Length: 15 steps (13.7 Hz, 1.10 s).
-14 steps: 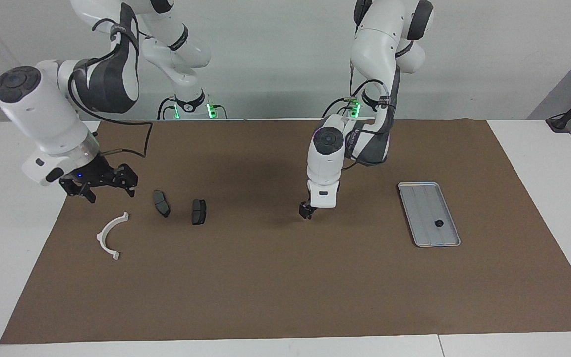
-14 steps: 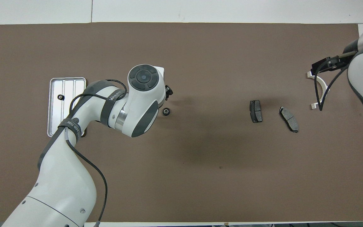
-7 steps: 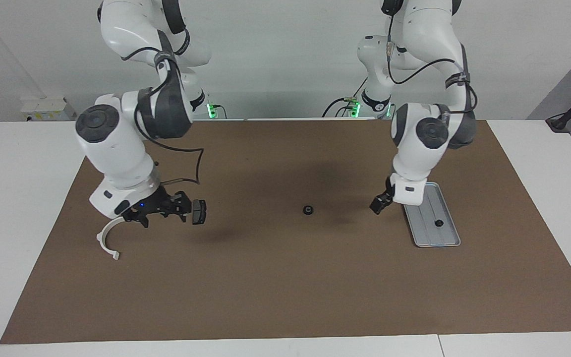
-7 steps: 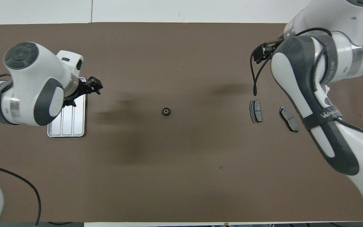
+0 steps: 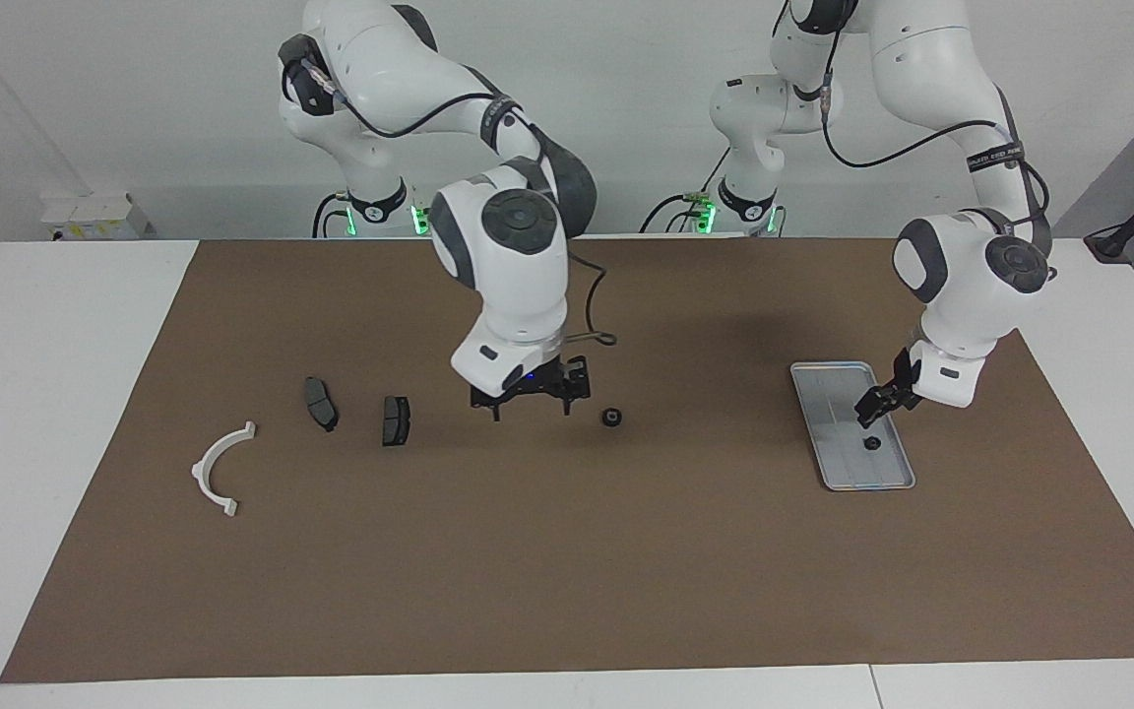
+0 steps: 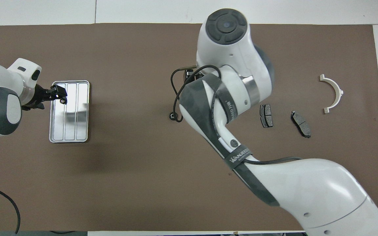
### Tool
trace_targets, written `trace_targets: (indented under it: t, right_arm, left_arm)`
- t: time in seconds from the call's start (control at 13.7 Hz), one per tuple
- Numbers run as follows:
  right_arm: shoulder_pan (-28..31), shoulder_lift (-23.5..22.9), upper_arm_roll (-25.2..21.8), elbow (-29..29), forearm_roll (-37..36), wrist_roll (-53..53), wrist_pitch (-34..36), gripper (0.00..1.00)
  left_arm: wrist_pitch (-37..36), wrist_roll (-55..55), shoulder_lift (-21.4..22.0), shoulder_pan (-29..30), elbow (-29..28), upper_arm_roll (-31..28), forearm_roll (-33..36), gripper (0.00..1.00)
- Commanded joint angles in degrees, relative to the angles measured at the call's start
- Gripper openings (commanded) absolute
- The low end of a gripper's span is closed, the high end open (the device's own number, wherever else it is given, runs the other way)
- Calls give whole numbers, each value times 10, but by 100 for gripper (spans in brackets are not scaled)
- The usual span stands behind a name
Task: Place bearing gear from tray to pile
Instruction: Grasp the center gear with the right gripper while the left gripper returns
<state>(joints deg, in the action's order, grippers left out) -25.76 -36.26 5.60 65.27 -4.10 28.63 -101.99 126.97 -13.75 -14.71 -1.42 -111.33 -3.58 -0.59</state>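
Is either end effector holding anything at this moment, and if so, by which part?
Nothing is held. The left end effector hangs over the ridged silver-grey metal tray, above a small black gear. The right end effector is empty.

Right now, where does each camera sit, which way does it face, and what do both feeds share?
Facing view: high across the table, facing the robots; both arms show whole, left gripper over the tray, right gripper beside a bearing gear.
Overhead view: above the robots' end, looking steeply down; arms enter from the left and below.
Shared: tray, gear, two brake-pad plates, white bracket.

right arm's cable partly hides mat gear [image 6: 173, 116] (overhead)
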Motion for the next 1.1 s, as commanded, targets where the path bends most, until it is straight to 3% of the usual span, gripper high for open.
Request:
trace_targets:
  t: [0.0,0.15,1.02]
  right_arm:
    - [-31,-55,-1,-27,-7,43,-32,100]
    - [-40,-67,-1,-27,-8,48,-44,100]
    - [-76,-87,0,18,-6,79,-117,99]
  left_arm:
    - [33,14,-11,6,-11,6,4,61]
    - [48,18,-22,9,-11,6,4,50]
    - [103,29,-59,9,-12,6,4,50]
